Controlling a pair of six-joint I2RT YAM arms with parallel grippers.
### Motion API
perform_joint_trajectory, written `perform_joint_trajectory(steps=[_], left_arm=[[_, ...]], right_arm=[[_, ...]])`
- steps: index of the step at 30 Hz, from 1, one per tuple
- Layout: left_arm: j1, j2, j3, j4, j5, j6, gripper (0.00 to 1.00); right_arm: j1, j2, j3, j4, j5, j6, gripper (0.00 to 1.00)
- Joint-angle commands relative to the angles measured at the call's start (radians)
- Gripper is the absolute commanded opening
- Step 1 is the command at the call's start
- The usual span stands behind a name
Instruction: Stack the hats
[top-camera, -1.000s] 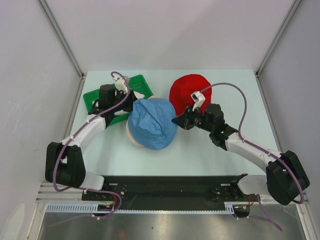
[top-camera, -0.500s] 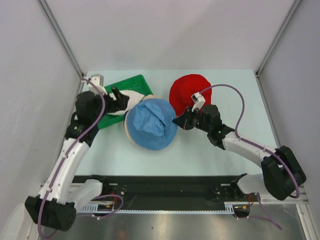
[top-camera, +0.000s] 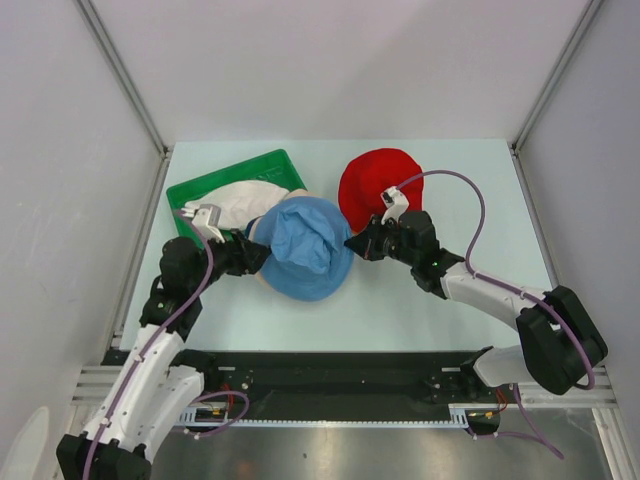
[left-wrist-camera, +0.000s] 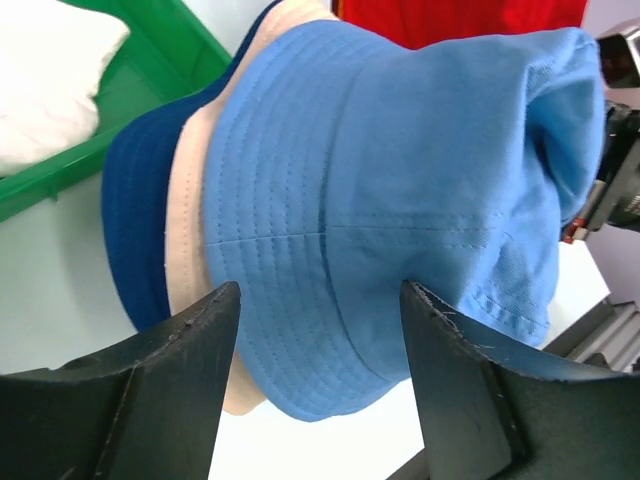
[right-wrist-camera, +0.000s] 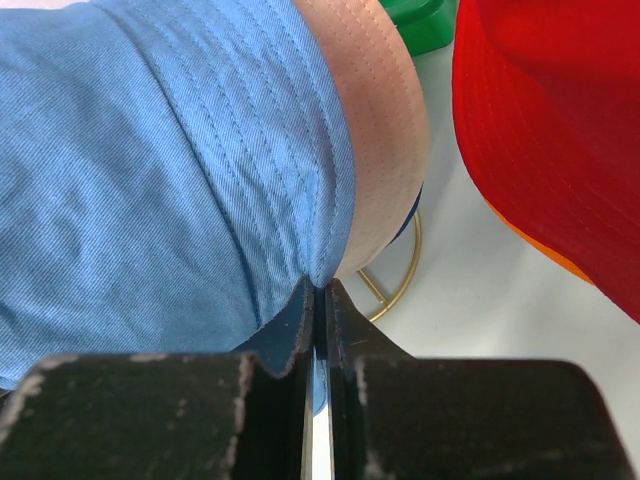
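Observation:
A light blue hat lies on top of a beige hat and a navy hat at mid table. My right gripper is shut on the light blue hat's right brim, with the jaws pinched together. My left gripper is open at the stack's left side, and the light blue brim hangs between its spread fingers. A red hat lies behind the right gripper, with an orange rim showing under it. A white hat lies in the tray.
A green tray stands at the back left, close behind the stack. A gold wire ring shows under the stacked hats. Grey walls close in the left and right table edges.
My left arm has pulled back from the tray to the near left and now faces the stack's left side. My right gripper stays shut on the light blue brim, shifted slightly.

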Motion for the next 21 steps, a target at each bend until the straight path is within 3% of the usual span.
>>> perform_joint_trajectory(steps=[1,10,21], left_arm=[[-0.001,-0.010,-0.040,0.085,0.043,-0.055,0.69],[0.002,0.002,-0.083,0.068,-0.048,-0.069,0.67],[0.019,-0.025,-0.192,0.221,0.066,-0.144,0.68]], right_arm=[[0.010,0.010,0.025,0.002,0.035,-0.003,0.00],[0.018,0.004,0.025,-0.018,0.044,-0.006,0.00],[0.024,0.006,0.031,-0.027,0.047,-0.009,0.00]])
